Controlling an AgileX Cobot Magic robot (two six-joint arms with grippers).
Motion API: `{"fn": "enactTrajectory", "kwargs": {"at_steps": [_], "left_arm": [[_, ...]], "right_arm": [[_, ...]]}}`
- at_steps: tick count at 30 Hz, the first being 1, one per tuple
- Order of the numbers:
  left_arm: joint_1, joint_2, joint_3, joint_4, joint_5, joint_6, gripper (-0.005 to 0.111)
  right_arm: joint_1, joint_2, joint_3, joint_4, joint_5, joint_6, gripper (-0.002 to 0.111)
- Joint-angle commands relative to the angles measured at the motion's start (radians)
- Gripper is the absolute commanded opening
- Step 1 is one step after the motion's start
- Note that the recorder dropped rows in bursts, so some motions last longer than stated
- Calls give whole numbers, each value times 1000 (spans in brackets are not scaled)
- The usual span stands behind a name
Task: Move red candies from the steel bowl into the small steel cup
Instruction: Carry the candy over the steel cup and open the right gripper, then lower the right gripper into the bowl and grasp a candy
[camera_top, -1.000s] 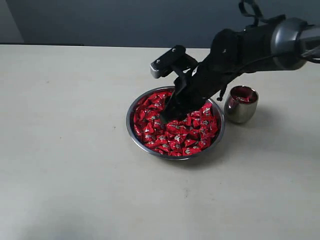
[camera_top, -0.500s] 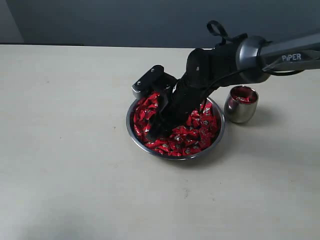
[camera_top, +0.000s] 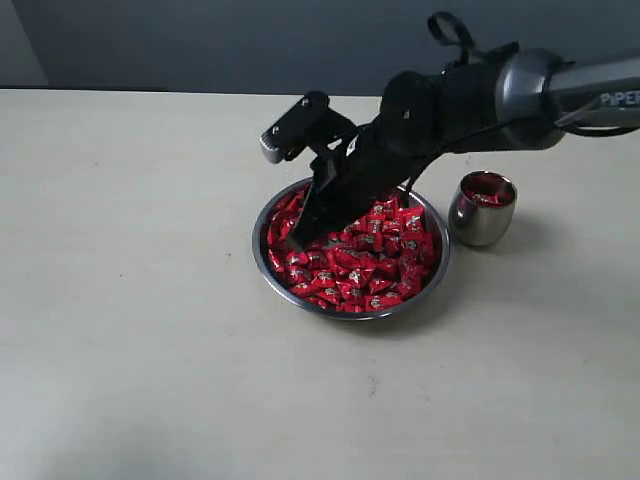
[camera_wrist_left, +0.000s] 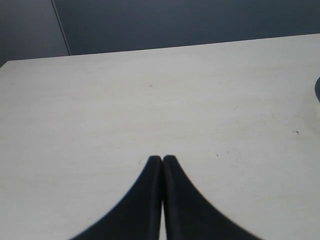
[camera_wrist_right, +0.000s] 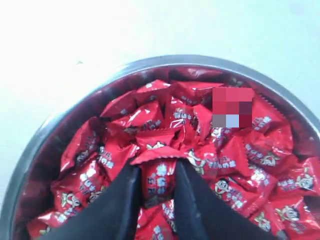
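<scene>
The steel bowl (camera_top: 262, 262) (camera_wrist_right: 45, 135) sits mid-table, heaped with red candies (camera_top: 370, 265) (camera_wrist_right: 235, 150). My right gripper (camera_top: 300, 237) (camera_wrist_right: 156, 172) hangs just above the bowl's left side, shut on one red candy (camera_wrist_right: 159, 180) pinched between its black fingers. To the right of the bowl stands the small steel cup (camera_top: 482, 222), with red candies (camera_top: 487, 192) showing inside it. My left gripper (camera_wrist_left: 162, 159) is shut with nothing in it, over bare table; it does not show in the exterior view.
The pale table (camera_top: 130, 300) spreads wide around the bowl and cup. A dark wall (camera_top: 200, 40) runs behind the table's far edge. My right arm (camera_top: 470, 95) reaches in from the right, above the cup.
My right gripper dipped into the left side of the candy heap, closed on a candy, and has now lifted slightly out of the pile. Bowl and cup have stayed put.
</scene>
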Motion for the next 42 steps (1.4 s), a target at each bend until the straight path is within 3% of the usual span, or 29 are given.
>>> {"fn": "enactTrajectory", "kwargs": {"at_steps": [1, 7, 12, 18, 27, 32, 42], "left_arm": [[-5, -5, -8, 2, -5, -1, 0], [-5, -5, -8, 2, -5, -1, 0], [-5, -5, -8, 2, -5, -1, 0], [-5, -5, -8, 2, -5, -1, 0], [-5, -5, -8, 2, -5, -1, 0], [-5, -5, -8, 2, -5, -1, 0], [-5, -5, -8, 2, -5, -1, 0]], "right_arm": [[-25, -108, -6, -76, 80, 76, 4], [-207, -208, 0, -87, 198, 153, 4], [-340, -230, 64, -71, 179, 182, 4], [-421, -230, 138, -39, 121, 182, 4], [-428, -230, 146, 2, 81, 184, 4], [-424, -230, 146, 149, 97, 164, 4], [-337, -177, 146, 647, 259, -300, 3]]}}
